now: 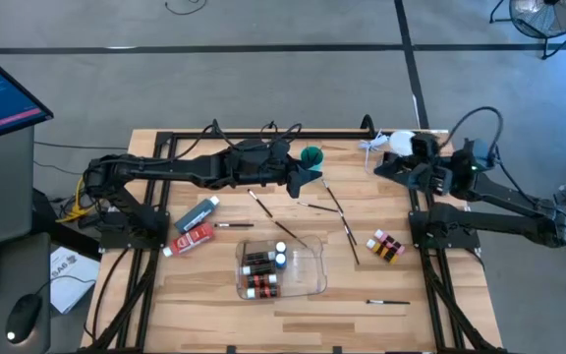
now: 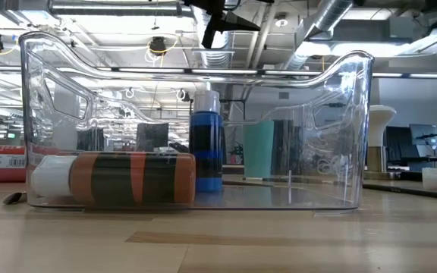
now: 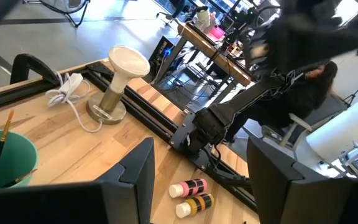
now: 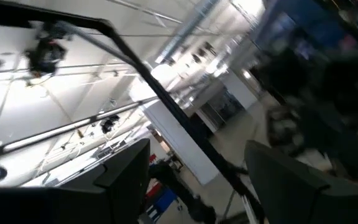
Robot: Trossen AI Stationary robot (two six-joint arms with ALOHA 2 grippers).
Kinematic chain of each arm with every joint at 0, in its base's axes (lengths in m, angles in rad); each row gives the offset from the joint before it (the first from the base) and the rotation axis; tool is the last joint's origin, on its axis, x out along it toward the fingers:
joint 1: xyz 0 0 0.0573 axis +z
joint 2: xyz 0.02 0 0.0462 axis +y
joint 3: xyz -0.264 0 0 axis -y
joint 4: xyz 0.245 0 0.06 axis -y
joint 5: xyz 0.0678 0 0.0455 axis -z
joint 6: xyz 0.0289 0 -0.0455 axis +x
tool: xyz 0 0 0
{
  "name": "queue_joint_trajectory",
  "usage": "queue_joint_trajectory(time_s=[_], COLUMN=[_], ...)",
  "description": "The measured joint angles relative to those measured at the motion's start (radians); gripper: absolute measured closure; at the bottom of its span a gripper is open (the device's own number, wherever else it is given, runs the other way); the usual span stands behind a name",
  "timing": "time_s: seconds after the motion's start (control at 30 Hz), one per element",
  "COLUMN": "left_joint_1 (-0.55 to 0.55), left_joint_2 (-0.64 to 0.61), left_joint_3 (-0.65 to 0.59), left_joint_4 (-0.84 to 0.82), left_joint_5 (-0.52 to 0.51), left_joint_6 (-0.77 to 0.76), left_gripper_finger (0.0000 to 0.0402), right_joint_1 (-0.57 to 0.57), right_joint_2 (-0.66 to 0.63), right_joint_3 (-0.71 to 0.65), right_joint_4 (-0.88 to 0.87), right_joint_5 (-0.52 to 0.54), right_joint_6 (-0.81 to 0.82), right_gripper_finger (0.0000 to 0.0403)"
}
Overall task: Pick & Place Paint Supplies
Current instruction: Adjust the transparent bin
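Observation:
My left gripper (image 1: 312, 177) (image 3: 201, 155) hangs open above the table just beside the teal cup (image 1: 311, 155) (image 3: 2, 158), holding nothing. Two thin brushes stand in that cup. Several dark-handled brushes (image 1: 334, 197) lie loose on the wood between cup and tray. The clear tray (image 1: 312, 275) (image 2: 340, 136) holds small brown bottles (image 1: 258, 273) (image 2: 127, 178) lying flat and a blue one (image 2: 205, 148) upright. A grey-blue tube (image 1: 197, 213) and a red tube (image 1: 190, 239) lie left of the tray. Two small bottles (image 1: 385, 246) (image 3: 191, 186) lie to its right. My right gripper (image 1: 381, 162) (image 4: 197, 162) is open, raised at the table's far right.
A white lamp-shaped stand with a coiled cord (image 1: 386, 146) (image 3: 120, 81) sits at the far edge near the right arm. One more brush (image 1: 388, 302) lies near the front right. Black frame rails (image 1: 263, 135) border the table. Bare wood lies in front of the tray.

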Motion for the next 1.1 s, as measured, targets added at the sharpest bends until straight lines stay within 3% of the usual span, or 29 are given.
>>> queue_joint_trajectory(time_s=[0.4, 0.57, 0.77, 0.93, 1.1], left_joint_1=[0.000, 0.011, 0.078, 0.102, 0.109], left_joint_2=[0.000, 0.000, 0.000, -0.015, -0.014], left_joint_3=[0.001, 0.002, 0.001, 0.002, -0.056], left_joint_4=[-0.018, -0.345, -0.755, -0.905, -0.927], left_joint_5=[0.003, 0.024, 0.214, 0.260, 0.291], left_joint_6=[0.000, 0.056, 0.244, 0.516, 0.633], left_gripper_finger=[0.0242, 0.0245, 0.0264, 0.0281, 0.0295], right_joint_1=[0.000, 0.002, 0.002, 0.002, 0.002], right_joint_2=[0.048, 0.077, 0.081, 0.081, 0.081], right_joint_3=[0.000, 0.000, 0.000, 0.000, 0.000], right_joint_4=[-0.382, -0.421, -0.417, -0.418, -0.428], right_joint_5=[0.001, 0.000, -0.001, -0.001, 0.001], right_joint_6=[-0.012, -0.036, -0.057, -0.085, -0.107], right_gripper_finger=[0.0148, 0.0148, 0.0148, 0.0148, 0.0148])
